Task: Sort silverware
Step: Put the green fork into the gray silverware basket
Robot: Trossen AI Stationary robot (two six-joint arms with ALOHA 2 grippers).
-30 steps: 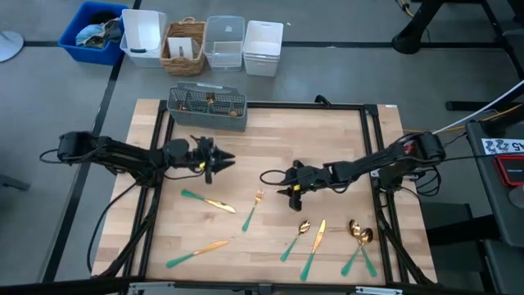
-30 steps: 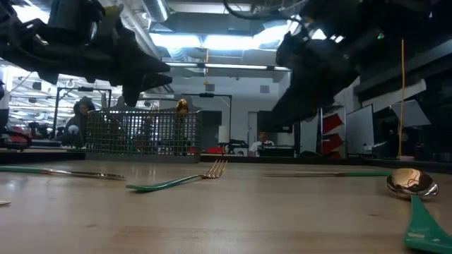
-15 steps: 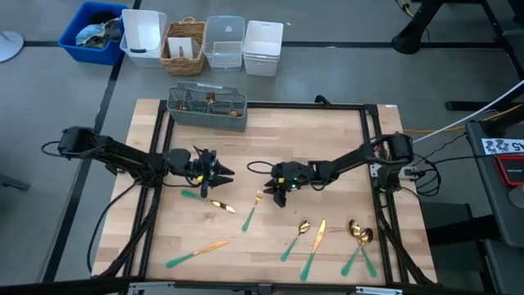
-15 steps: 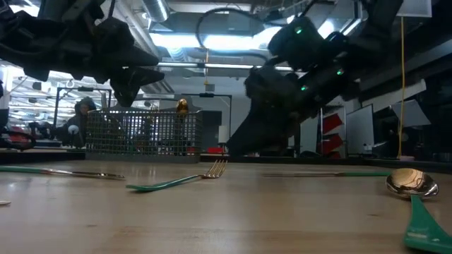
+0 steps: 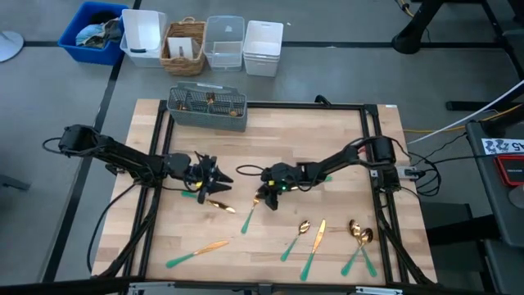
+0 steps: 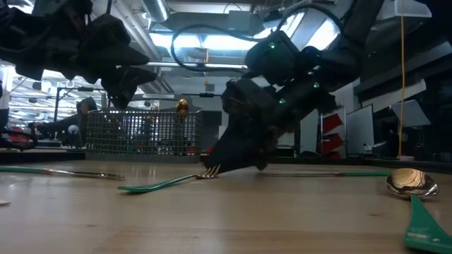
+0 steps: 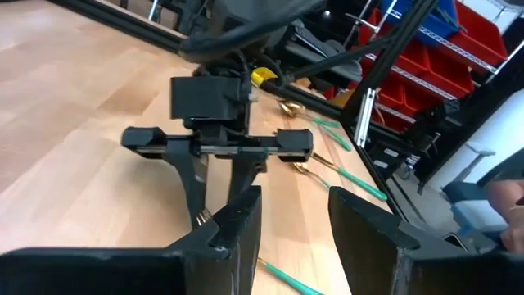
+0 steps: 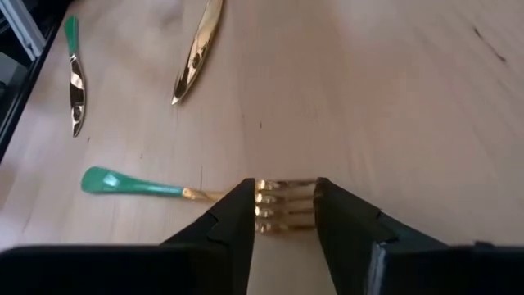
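Reaching farther toward the table's middle than a moment ago, the right gripper (image 5: 262, 199) has come down onto the fork (image 5: 253, 211). Its gold tines (image 8: 284, 205) lie flat on the wooden table (image 5: 344, 156), right between the two fingers (image 8: 229, 225), which stand narrowly apart astride them, not clearly clamped. The left gripper (image 5: 223, 182) hovers nearby with jaws apart, empty, over a knife (image 5: 210, 201).
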